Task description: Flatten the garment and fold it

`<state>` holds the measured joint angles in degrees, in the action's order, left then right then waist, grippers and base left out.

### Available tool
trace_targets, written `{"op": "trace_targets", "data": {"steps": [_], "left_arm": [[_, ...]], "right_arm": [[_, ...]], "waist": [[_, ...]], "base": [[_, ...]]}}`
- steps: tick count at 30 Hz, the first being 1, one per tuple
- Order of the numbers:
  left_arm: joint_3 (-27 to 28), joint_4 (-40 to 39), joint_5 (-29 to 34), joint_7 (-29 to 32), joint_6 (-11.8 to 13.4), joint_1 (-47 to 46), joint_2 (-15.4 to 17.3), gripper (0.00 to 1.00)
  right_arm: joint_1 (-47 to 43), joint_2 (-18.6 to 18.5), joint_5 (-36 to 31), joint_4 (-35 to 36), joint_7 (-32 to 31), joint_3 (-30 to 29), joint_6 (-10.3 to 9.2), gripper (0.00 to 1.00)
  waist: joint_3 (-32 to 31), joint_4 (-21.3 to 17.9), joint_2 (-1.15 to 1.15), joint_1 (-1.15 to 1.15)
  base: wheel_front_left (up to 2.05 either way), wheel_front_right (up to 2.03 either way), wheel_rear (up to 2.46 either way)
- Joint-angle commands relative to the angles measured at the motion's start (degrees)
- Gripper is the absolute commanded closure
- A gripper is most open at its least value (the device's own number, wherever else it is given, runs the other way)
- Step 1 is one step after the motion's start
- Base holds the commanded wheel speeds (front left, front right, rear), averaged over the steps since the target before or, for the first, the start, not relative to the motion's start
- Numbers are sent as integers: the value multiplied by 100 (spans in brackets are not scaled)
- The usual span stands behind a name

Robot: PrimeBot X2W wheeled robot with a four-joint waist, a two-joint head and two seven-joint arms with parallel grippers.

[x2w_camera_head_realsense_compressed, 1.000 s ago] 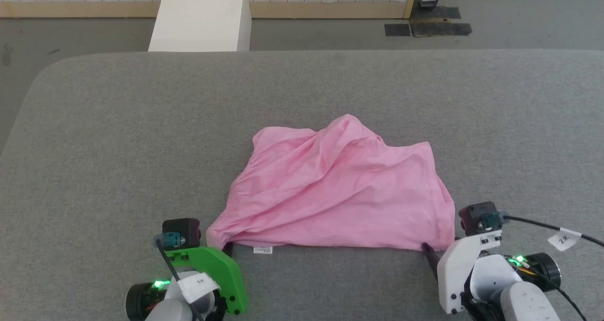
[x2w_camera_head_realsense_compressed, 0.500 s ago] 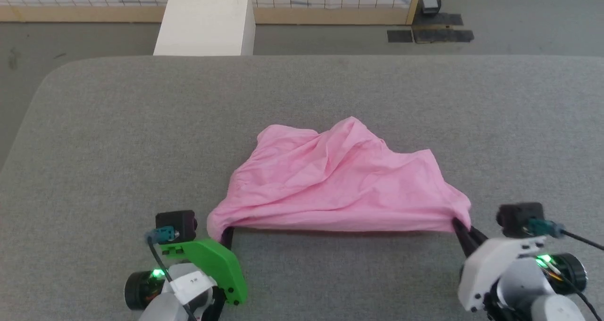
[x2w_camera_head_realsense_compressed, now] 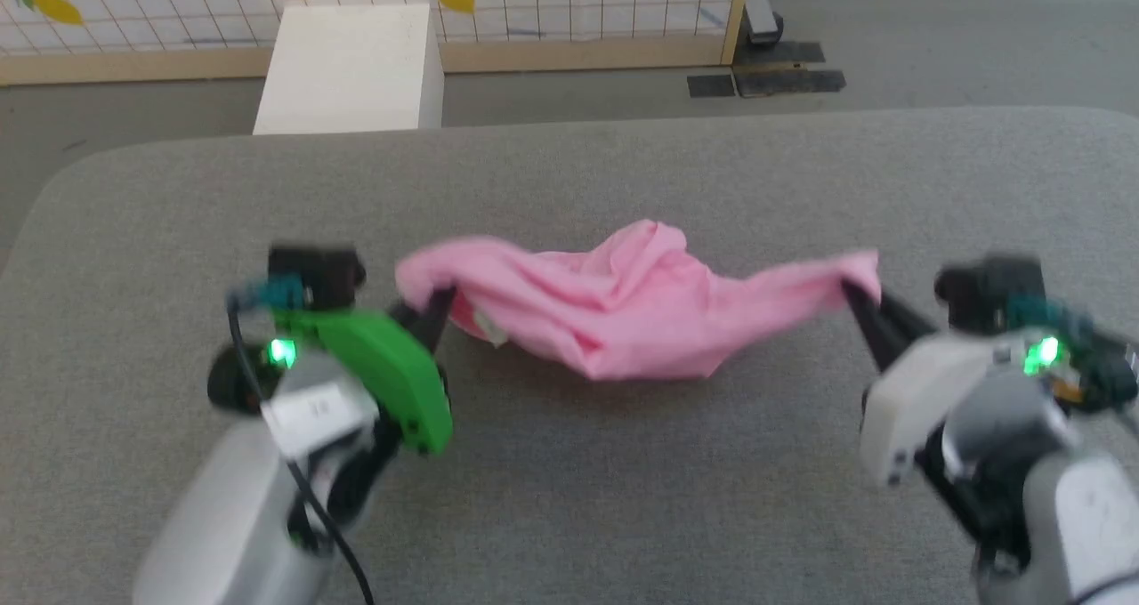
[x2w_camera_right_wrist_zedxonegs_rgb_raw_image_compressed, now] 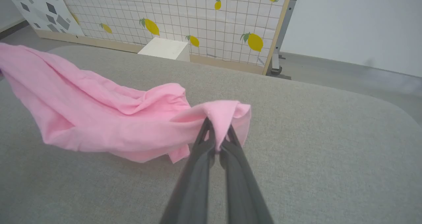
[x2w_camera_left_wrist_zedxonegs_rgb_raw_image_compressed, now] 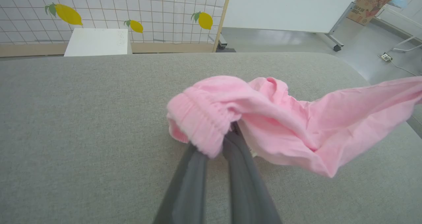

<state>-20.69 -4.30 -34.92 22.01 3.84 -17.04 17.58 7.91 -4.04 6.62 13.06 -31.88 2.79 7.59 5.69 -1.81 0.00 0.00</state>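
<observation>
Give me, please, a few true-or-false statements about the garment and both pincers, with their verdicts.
1. The left pincer is shut on a ribbed corner of the garment. True.
2. The right pincer stands open, holding nothing. False: it is shut on another corner of the garment.
3. The garment lies spread flat. False: it hangs bunched between the two pincers, sagging in the middle.
4. A white box stands on the floor beyond the grey table. True.

Garment end beyond left wrist view
</observation>
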Motion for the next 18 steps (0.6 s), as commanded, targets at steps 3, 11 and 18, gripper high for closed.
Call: {"op": "trace_targets", "data": {"steps": [3,11,18], "left_arm": [[194,422,-221,402,-217,-1415,27,100],[880,1606,-708,347,-140,-3577,-312,100],[1138,2323,-414,-443,-91,-5047,-330,100]], "right_arm": [[1641,-543,81,-615,-358,292,-10,100],[4273,-656,145,-1946,-177,474,-10,100],[5945,-329,-225,-2883,816,279,-10,100]], "waist": [[574,-112,0,0],[1561,-245,0,0],[2107,-291,0,0]], "base": [[0,0,0],[0,0,0],[0,0,0]]}}
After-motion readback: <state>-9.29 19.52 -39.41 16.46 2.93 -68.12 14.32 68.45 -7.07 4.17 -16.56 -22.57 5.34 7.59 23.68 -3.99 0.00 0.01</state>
